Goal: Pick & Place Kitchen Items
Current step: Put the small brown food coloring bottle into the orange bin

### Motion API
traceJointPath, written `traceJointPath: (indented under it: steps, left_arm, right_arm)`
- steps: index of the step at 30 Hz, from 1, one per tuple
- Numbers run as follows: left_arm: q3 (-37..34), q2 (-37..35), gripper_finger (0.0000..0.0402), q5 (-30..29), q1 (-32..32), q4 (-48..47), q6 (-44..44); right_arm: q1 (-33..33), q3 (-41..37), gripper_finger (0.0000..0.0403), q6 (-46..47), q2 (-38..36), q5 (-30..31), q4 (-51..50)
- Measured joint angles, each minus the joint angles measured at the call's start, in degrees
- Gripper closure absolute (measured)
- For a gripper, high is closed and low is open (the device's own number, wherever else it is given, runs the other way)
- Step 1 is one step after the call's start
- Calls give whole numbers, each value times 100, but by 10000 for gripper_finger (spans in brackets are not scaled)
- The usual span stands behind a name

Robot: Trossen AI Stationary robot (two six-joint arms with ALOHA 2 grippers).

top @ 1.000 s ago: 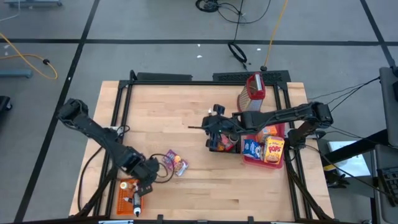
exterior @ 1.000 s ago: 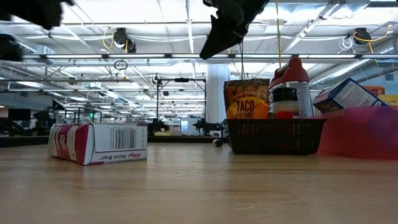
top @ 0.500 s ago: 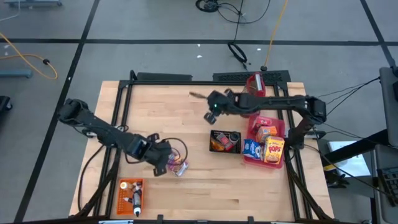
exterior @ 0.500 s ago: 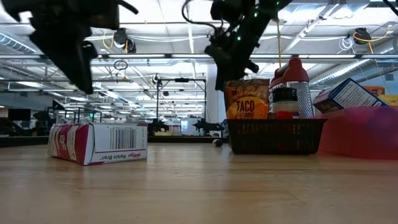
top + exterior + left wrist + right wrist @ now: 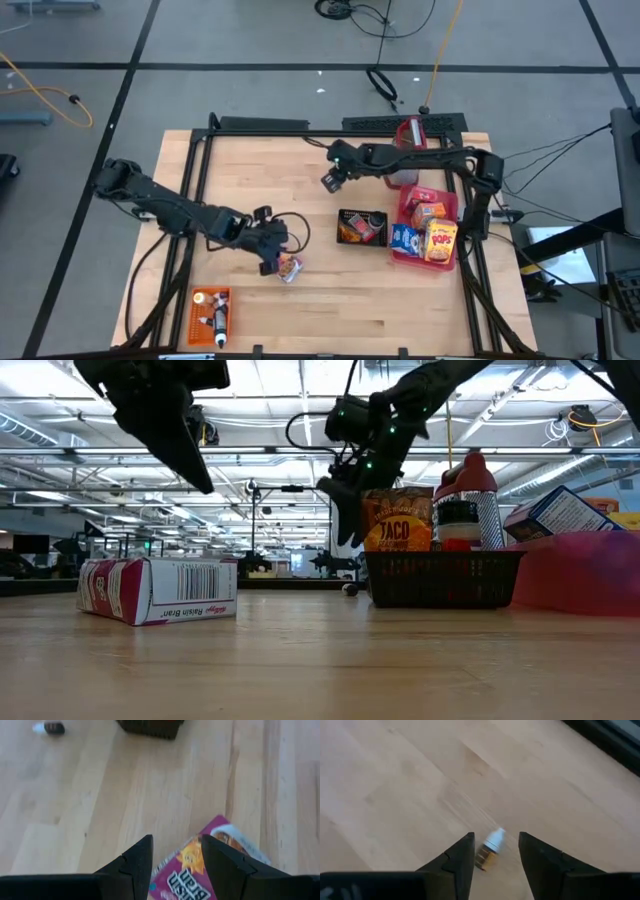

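A purple cereal box (image 5: 289, 268) lies flat on the wooden table; the low view shows its barcode side (image 5: 157, 589). My left gripper (image 5: 176, 860) hovers open above the box's far-left end, and the box (image 5: 212, 865) shows between and beyond the fingertips. A tiny brown bottle with a white cap (image 5: 489, 851) lies on its side on the table toward the far edge. My right gripper (image 5: 495, 854) hangs open above it, one finger on each side, clear of it. The low view shows this bottle (image 5: 348, 589) under the right gripper (image 5: 343, 520).
A black mesh basket (image 5: 362, 228) holds a taco packet (image 5: 398, 520). Right of it a red tray (image 5: 405, 255) holds several boxes. A red-capped container (image 5: 408, 140) stands at the far right, and an orange crate (image 5: 210, 312) sits at the near left.
My left gripper has swung from over the orange crate toward the table's right, to above the purple box, and its wrist has rolled. My right gripper has gone from over the black basket toward the far edge and come down over the small bottle.
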Motion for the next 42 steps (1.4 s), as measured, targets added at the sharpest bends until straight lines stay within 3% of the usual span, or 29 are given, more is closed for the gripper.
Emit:
traceJointPath:
  steps: [15, 27, 32, 42]
  left_arm:
    - [0, 0, 231, -43, 35, 335, 401]
    - [0, 0, 231, -43, 35, 455, 528]
    - [0, 0, 231, -43, 35, 455, 528]
    - [0, 2, 231, -43, 35, 453, 536]
  right_arm:
    - [-20, 0, 251, 360, 714, -138, -123]
    - [-18, -13, 251, 336, 727, -138, -150]
    - [-18, -370, 251, 74, 725, -170, 189]
    - [-5, -889, 295, -253, 688, -217, 814]
